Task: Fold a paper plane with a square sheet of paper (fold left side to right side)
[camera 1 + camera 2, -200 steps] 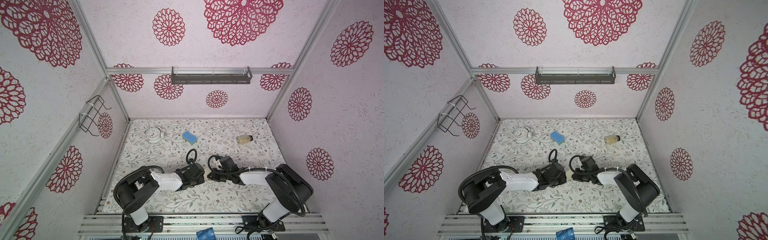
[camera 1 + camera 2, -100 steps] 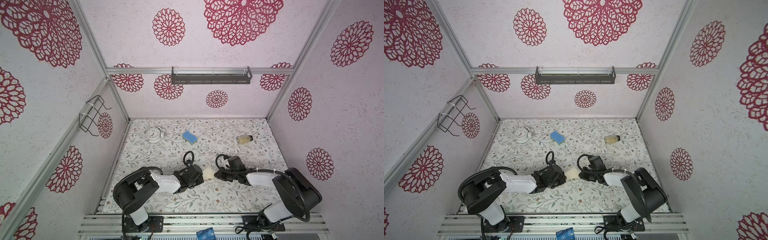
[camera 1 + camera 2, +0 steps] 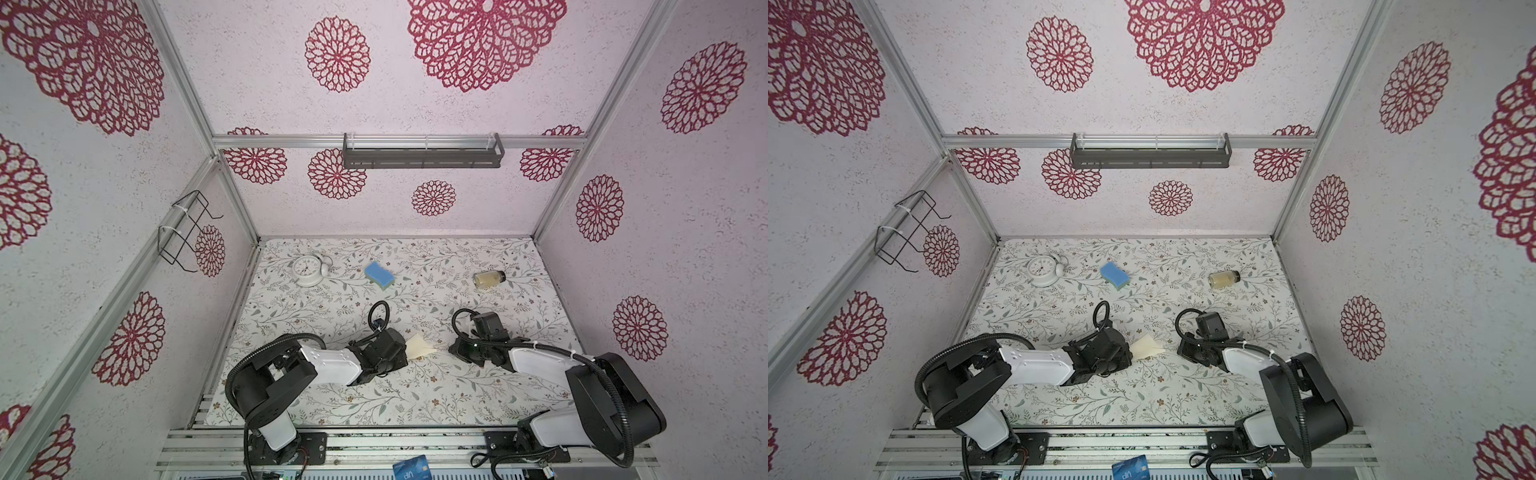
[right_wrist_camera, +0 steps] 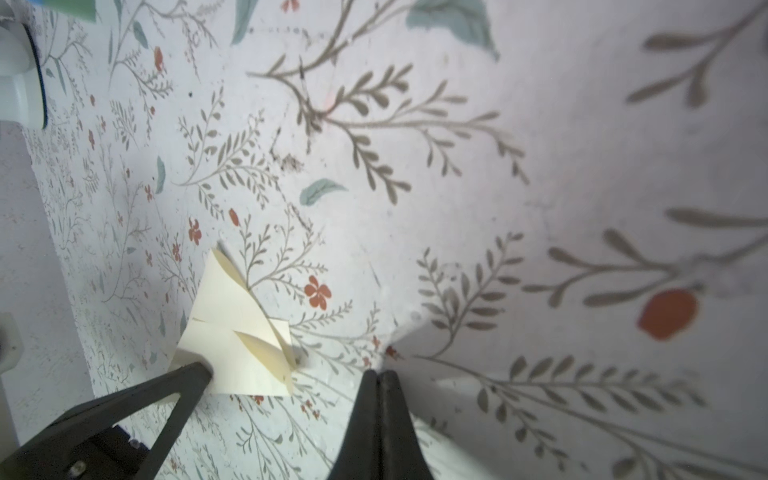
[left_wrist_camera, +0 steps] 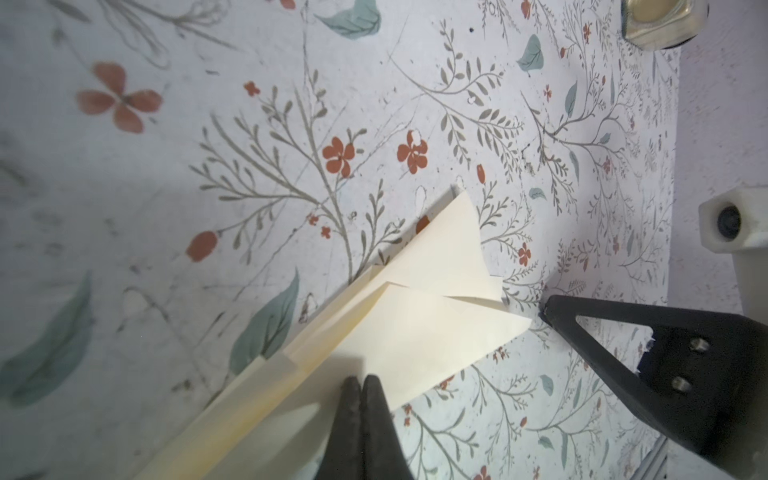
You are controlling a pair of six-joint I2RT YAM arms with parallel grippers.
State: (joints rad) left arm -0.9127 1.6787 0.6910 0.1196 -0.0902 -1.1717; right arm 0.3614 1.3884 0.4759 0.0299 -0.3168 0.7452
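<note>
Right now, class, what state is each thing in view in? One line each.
paper plane: folded, flaps layered, lying on the table.
left gripper: shut, tips over the paper plane.
right gripper: shut, empty, beside the paper plane.
jar: capped, lying on its side.
sponge: lying flat.
alarm clock: time unreadable.

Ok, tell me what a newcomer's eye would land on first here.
The big red wall rosettes grab attention first. Next, the cream paper plane at the front middle of the table, with the shut left claw at its edge and the shut right claw just clear. Behind it, the blue sponge stands out near the back.
</note>
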